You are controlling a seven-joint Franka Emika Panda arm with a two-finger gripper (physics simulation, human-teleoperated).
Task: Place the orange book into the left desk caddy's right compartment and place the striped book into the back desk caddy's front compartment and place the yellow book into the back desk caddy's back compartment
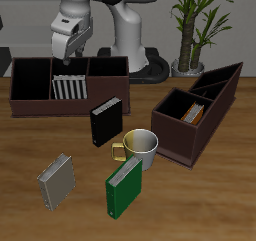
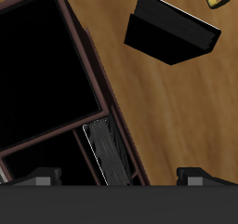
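**Striped book is in, gripper empty above the back caddy**

Jaws are spread apart with nothing between them. In the exterior view the gripper (image 1: 67, 51) hangs upper left over the back desk caddy (image 1: 30, 97), where the striped book (image 1: 69, 87) stands on edge, long axis upright. The orange book (image 1: 193, 113) sits in the left desk caddy (image 1: 180, 135) at right. The yellow book (image 1: 57, 181) lies flat lower left, tilted diagonally, so probably next.

Wrist view: the striped book (image 2: 105, 153) shows as a narrow strip inside the back desk caddy (image 2: 85, 56), against a divider. The black book (image 2: 172, 28) lies outside on the table.
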